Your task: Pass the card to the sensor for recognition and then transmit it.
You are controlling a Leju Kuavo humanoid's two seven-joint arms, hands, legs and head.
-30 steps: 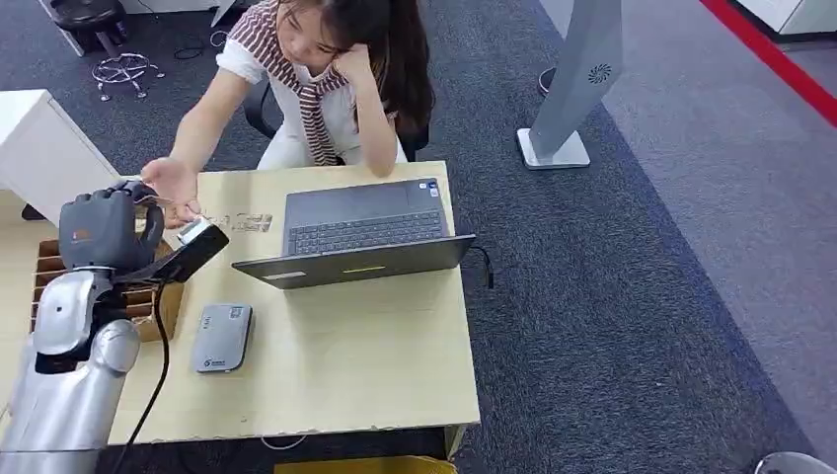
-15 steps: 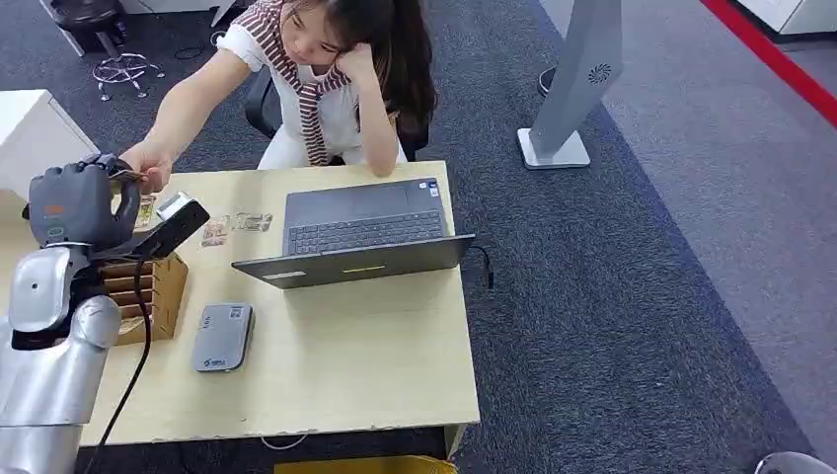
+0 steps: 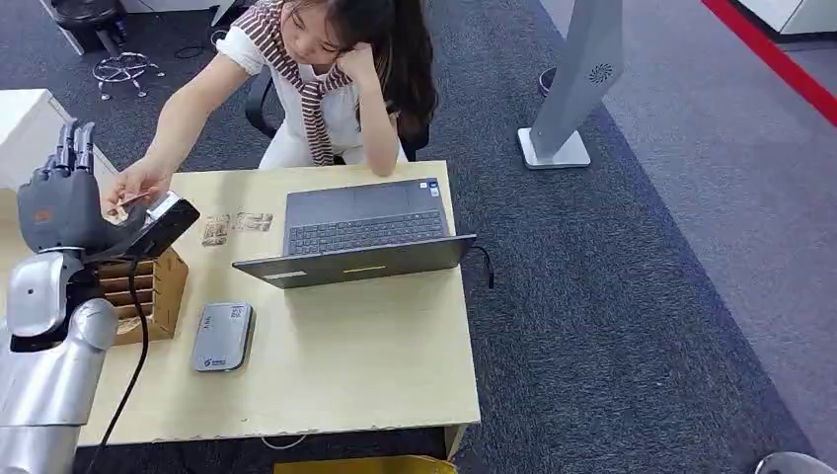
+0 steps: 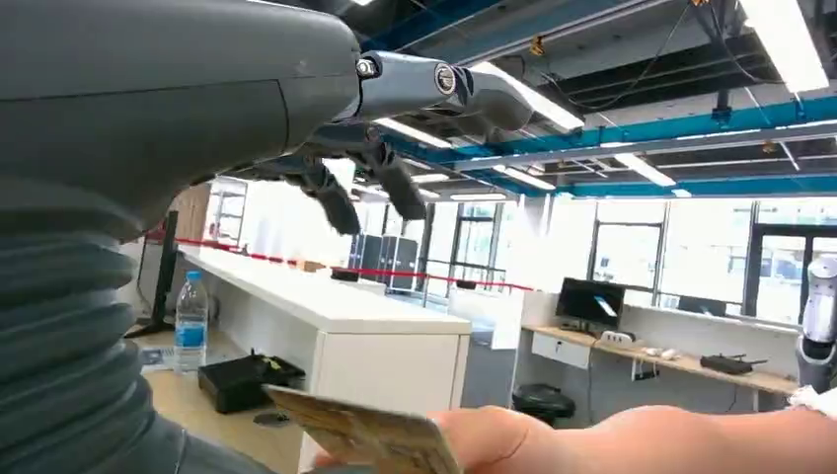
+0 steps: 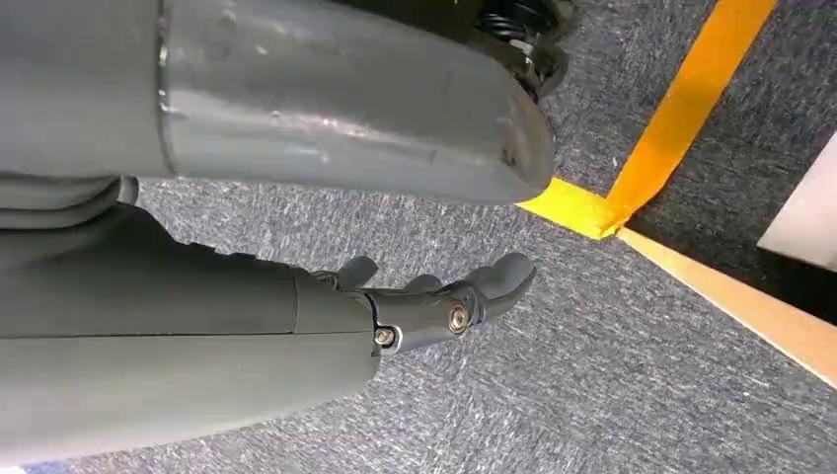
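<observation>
While left hand (image 3: 61, 197) is spread, empty, one card (image 4: 367, 434) in person's hand (image 3: 136, 184), right hand (image 5: 434, 296) loosely open

Light wooden tabletop (image 3: 375, 346) stood on grey carpet. An open laptop (image 3: 360, 237) sat near the far edge, toward the right corner, lid laid back toward the near side. A grey card reader (image 3: 221, 337) lay flat left of centre. A wooden slotted card holder (image 3: 148, 291) stood at the left edge. Two small cards (image 3: 235, 227) lay flat just left of the laptop.
</observation>
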